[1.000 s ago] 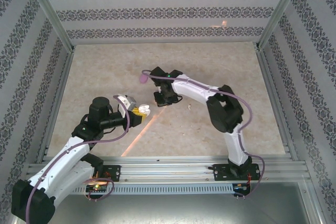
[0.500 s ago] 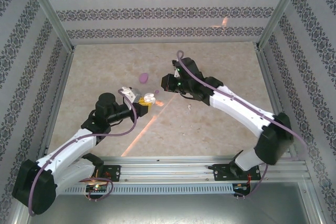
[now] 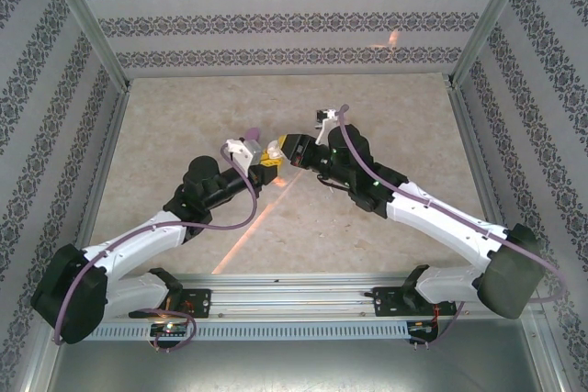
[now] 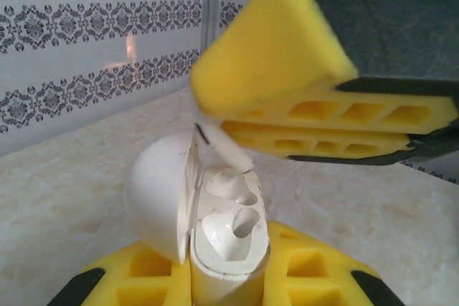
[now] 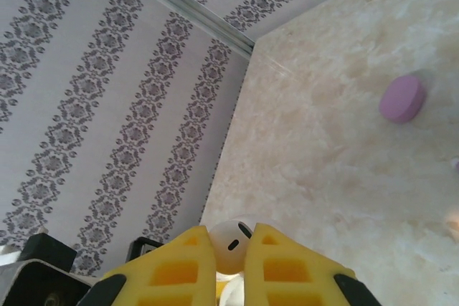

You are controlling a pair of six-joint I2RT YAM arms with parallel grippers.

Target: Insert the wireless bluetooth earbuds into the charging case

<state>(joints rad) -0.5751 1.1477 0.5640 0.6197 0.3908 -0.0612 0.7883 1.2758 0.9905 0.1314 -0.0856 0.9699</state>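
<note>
The step in hand is seating an earbud, with both arms meeting above the middle of the marbled beige table. The left gripper has its yellow fingers closed on the base of the small whitish oval clamshell charging case. The case is held upright off the table, lid swung open to the left and two moulded wells facing up. Both wells are empty. The right gripper is clamped on a tiny white rounded earbud. In the left wrist view the bud's blurred stem angles down just above the far well, close to the lid's edge. A small lilac round pebble-like piece lies on the table just far-left of the grippers, apart from both.

The next move, as I judge it, calls for a short, slow descent with the stem lined up to the well and clear of the lid, releasing only once the bud sits flush
</note>
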